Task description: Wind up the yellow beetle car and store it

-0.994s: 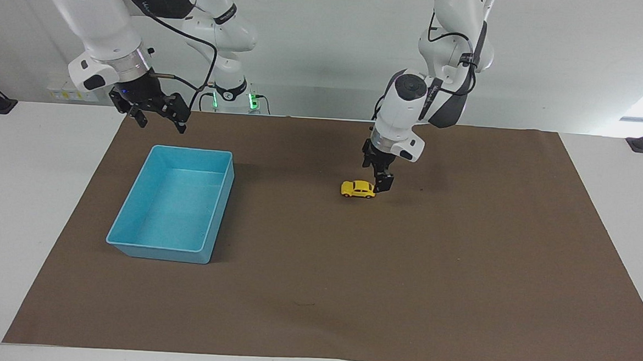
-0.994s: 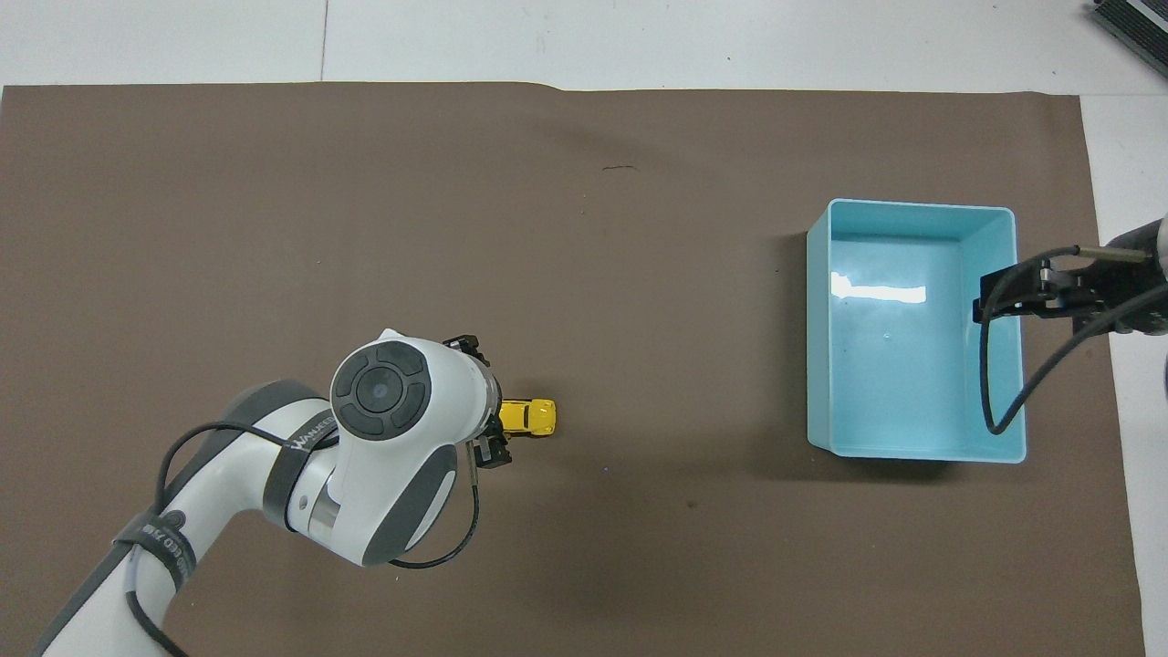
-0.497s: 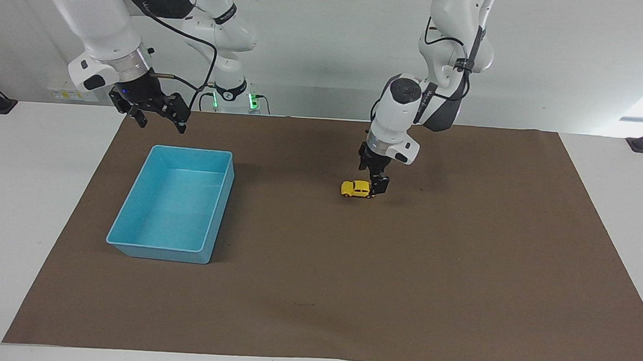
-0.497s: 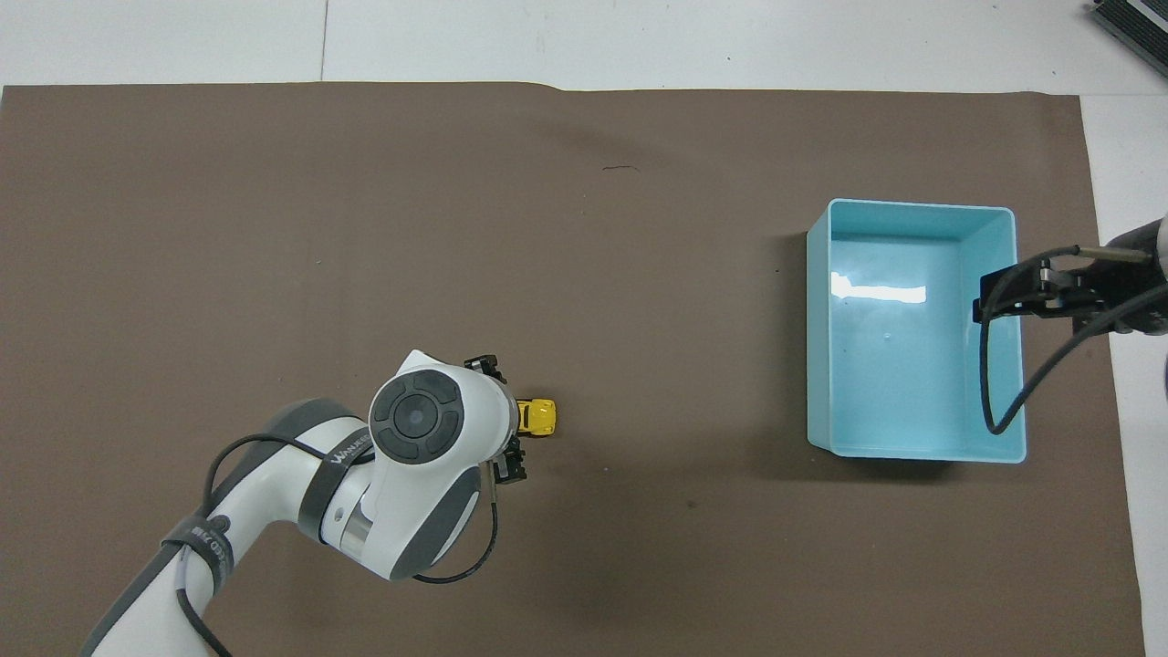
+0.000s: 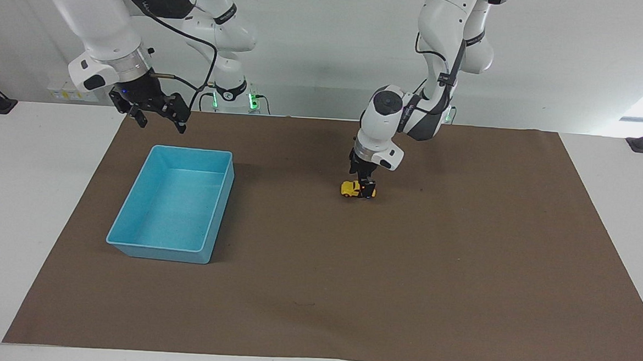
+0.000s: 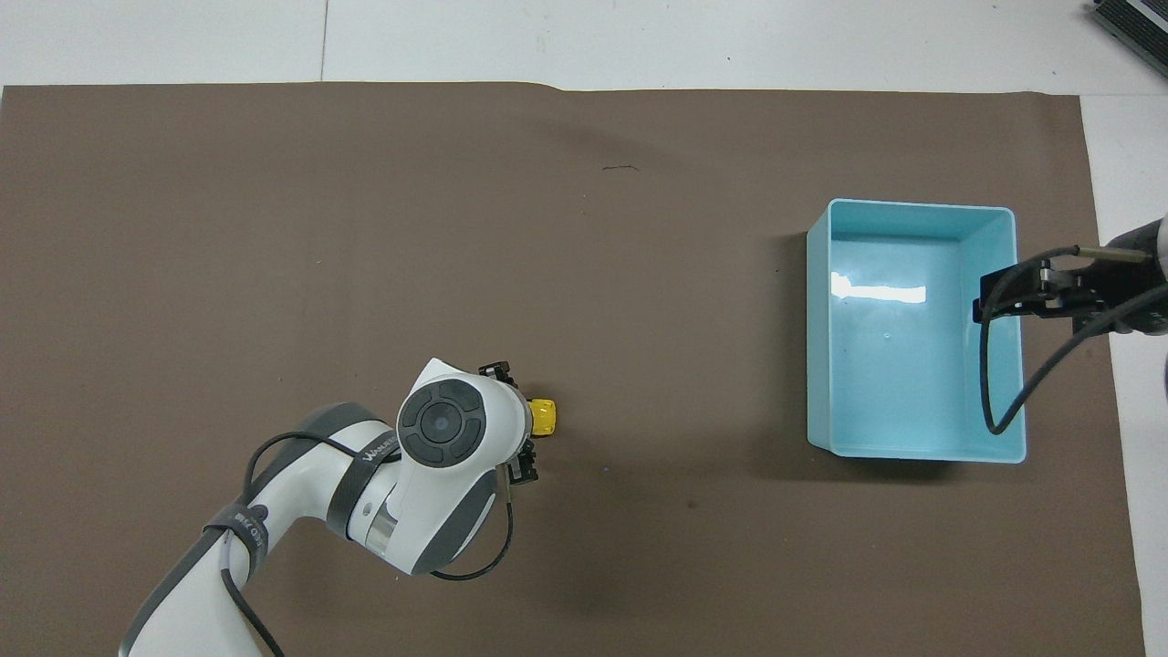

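The yellow beetle car (image 5: pixel 354 189) sits mid-table on the brown mat (image 5: pixel 460 265). The left tool (image 5: pixel 366 189) straddles it, released; grasping comes next, then closing squarely. The right tool (image 5: pixel 157 118) waits released above the blue bin (image 5: pixel 131 236).

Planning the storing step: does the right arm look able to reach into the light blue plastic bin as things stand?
Probably yes. The right gripper hangs open above the light blue plastic bin, nothing between them; the bin's open top is uncovered. The small yellow beetle car sits apart under the left gripper.
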Robot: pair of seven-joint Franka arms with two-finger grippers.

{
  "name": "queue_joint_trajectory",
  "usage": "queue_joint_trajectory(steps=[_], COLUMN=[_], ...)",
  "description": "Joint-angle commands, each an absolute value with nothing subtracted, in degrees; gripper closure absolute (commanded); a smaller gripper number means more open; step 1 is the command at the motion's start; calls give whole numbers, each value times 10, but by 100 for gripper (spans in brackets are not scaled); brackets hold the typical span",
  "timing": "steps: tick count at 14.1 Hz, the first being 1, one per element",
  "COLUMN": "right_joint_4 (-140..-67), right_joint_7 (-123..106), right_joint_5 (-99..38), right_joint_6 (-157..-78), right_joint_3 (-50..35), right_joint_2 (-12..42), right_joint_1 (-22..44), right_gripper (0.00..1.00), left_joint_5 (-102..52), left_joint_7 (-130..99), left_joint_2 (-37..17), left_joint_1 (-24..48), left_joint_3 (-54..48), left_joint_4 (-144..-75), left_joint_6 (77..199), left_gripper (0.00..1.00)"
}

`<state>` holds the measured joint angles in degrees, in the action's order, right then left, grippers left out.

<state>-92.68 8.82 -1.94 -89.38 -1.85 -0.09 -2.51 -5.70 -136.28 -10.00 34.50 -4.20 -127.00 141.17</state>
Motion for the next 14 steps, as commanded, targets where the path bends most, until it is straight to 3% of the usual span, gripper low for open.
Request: queue_joint_trajectory(steps=[1, 5, 8, 11, 13, 14], right_joint_4=[-913, -913, -913, -913, -913, -913], right_joint_7=[78, 78, 78, 78, 78, 78], right_joint_5=[-25, -25, -25, -25, -25, -25], right_joint_6=[-885, -885, -885, -885, -885, -885], right_joint_3=[-22, -22, -22, -22, -22, -22], right_joint_2=[7, 7, 7, 7, 7, 7], right_joint_1=[-30, -30, -30, -30, -30, -30], right_gripper=[0, 0, 0, 0, 0, 0], left_joint_5=[-54, -53, -43, -42, -42, -42], left_joint_7=[-1369, -1368, -1367, -1363, -1362, -1361], left_joint_2=[-98, -99, -99, -99, -99, -99], left_joint_1=[349, 347, 347, 348, 347, 346], left_joint_3=[-33, -32, -32, -32, -32, -32], left_joint_4=[-1267, -1248, -1249, -1251, -1252, -1252], left_joint_6=[1404, 1391, 1393, 1395, 1395, 1397], left_gripper=[0, 3, 36, 61, 90, 96])
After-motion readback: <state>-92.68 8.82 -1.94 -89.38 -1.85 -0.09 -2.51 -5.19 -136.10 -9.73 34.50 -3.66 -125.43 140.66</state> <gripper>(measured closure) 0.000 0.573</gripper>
